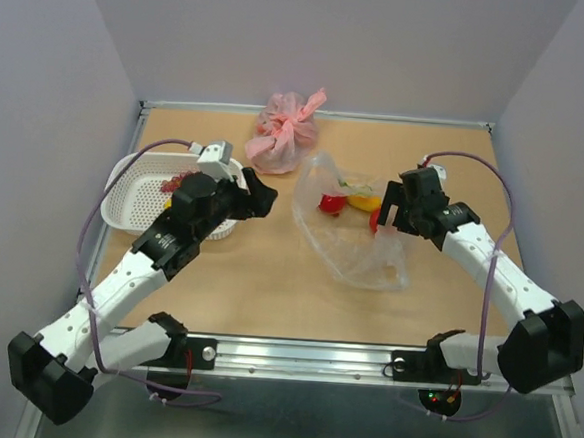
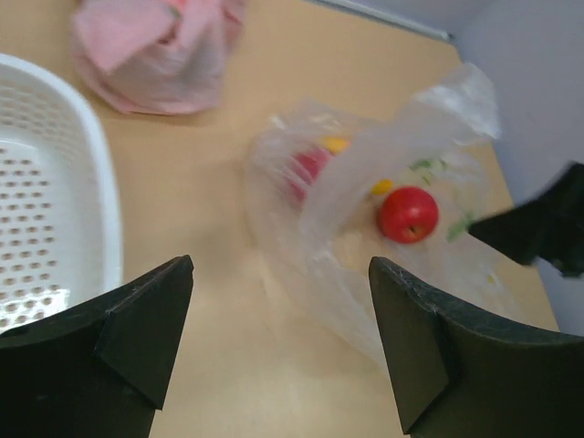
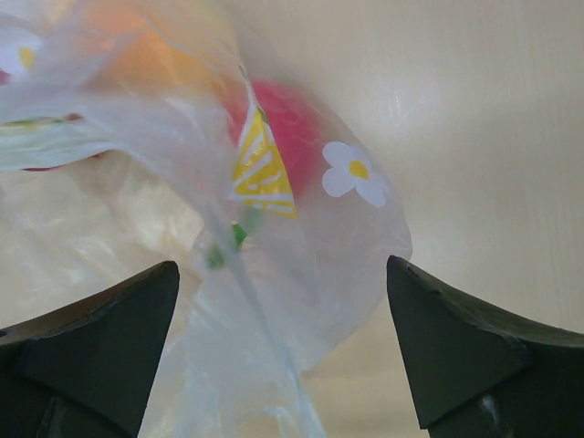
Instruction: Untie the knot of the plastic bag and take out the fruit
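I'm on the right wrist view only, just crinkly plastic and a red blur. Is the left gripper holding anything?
Observer: No, the left gripper is open and empty, beside the white basket.
Operator: Anything in that basket?
Observer: A small dark red item, possibly the grape bunch, and a yellow one.
Operator: How many fruits show in the plastic bag?
Observer: At least three: a red round fruit, a second red one and a yellow one.

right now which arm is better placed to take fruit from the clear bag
right. the right end effector, open, hangs at the clear bag, a red fruit ahead; the left end effector, also open, is by the white basket, short of the bag.
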Robot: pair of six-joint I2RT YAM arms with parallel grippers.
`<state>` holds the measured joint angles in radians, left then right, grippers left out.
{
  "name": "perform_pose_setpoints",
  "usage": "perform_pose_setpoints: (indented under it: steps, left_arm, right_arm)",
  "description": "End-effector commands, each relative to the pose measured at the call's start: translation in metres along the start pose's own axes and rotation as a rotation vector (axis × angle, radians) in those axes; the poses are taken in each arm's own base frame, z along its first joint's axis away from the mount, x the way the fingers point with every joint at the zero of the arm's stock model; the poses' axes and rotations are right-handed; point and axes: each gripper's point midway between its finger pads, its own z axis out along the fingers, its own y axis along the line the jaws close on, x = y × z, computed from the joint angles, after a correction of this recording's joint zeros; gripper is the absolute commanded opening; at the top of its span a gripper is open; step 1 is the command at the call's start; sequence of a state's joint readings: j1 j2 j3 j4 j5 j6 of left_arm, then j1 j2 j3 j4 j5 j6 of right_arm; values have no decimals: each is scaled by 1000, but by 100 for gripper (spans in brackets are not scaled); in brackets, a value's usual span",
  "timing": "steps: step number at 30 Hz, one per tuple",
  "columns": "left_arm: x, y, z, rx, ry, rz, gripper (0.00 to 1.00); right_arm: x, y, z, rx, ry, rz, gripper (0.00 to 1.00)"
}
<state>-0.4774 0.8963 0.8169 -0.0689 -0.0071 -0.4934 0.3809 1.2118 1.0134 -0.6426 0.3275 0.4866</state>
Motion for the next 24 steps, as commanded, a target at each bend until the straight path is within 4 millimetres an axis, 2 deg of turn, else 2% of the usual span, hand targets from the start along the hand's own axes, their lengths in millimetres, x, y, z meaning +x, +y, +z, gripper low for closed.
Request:
perform_pose_setpoints:
  steps: [1,2,5,6,8,9,11,14,15,17,18,19,22,23,24]
  left_arm:
    - [-7,-75,-4,200,-31,69,88]
    - [6,-100,-8,264,-3,93,88]
    - [17,-133,2,317,12,149,87]
    - [26,-149,9,348,28,177,86]
    - [37,-164,17,375,44,208,86]
    - [47,-174,26,390,62,223,86]
    - [65,-182,44,389,97,247,86]
    - [80,-192,61,403,115,254,84]
    - [90,-195,73,400,135,261,84]
    - [99,-202,82,410,153,266,83]
    - [108,-205,93,400,170,260,83]
    - [112,-206,99,387,177,249,83]
    - [127,-208,119,359,201,222,83]
    - [140,-204,128,340,221,224,83]
    - [140,-207,132,340,219,220,83]
  right_arm:
    - [-3,-4,21,70,15,-20,98]
    - [0,-3,25,71,29,-23,96]
    - [4,-8,35,86,38,-36,72]
    - [3,-9,34,87,35,-38,47]
    - [2,-9,32,70,33,-69,21]
    - [1,-7,30,50,33,-107,1]
    - [1,5,21,-39,40,-137,0]
    - [-2,12,9,-101,20,-145,0]
    - [-1,12,6,-108,19,-139,0]
    - [4,8,4,-103,18,-118,0]
    - [6,4,5,-82,19,-108,0]
    - [17,-3,7,-54,40,-81,0]
    - [30,-20,8,28,55,-29,0]
    - [42,-26,11,47,80,-26,1]
    - [47,-28,11,57,92,-16,0]
